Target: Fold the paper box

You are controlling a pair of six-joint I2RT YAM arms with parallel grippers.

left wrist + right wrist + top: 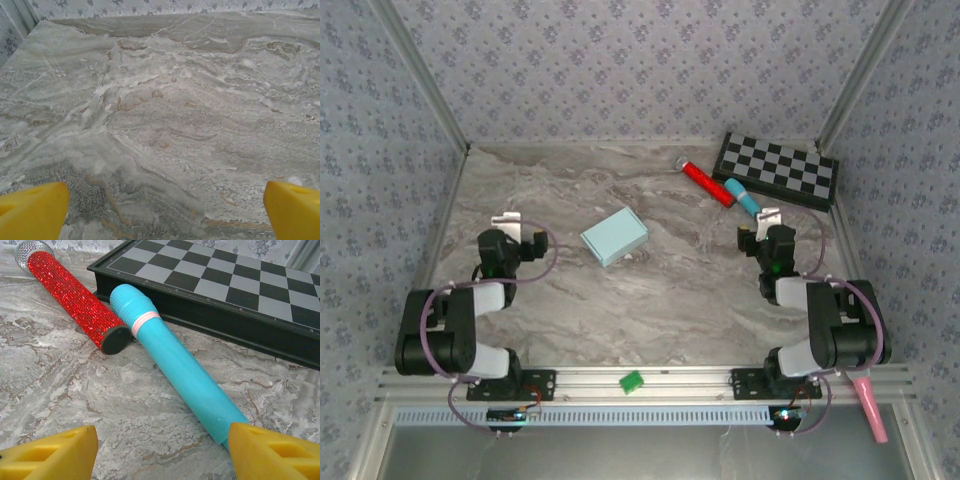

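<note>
Near the middle of the marble table [670, 290]: one paper box [614, 237], plain pale blue. Stands closed as a low rectangular box, turned askew to the table edges. Touches nothing, and lies free of both arms.

To the left of it, well apart: left gripper [520, 228]. In the wrist view, left gripper [162, 215] spread wide, with two yellow fingertips [32, 212] at the bottom corners. Bare veined marble between them, nothing pinched.

To the right of the box, clearly farther off: right gripper [758, 226]. In its own view, right gripper [160, 455] also spread, nothing between the pads.

Just beyond the right gripper: one turquoise microphone [742, 197], lying flat. Close up, turquoise microphone [175, 365] carries a pale pink band below its ribbed head. Near end hidden behind the right-hand yellow fingertip; whether touching it, cannot tell.

Beside the microphone's head end: one red glitter tube [708, 183], also lying flat. From the wrist, red glitter tube [75, 295] shows a dark end cap close to the microphone and a silvery far end.

Behind both, at the far right corner: one chessboard [778, 170], black-framed. Microphone head right against the front edge of the chessboard [225, 285].

On the near rail [650, 378] between the arm bases: one small green piece [632, 381]. At the rail's right end: one pink thing [868, 405], hanging down.
</note>
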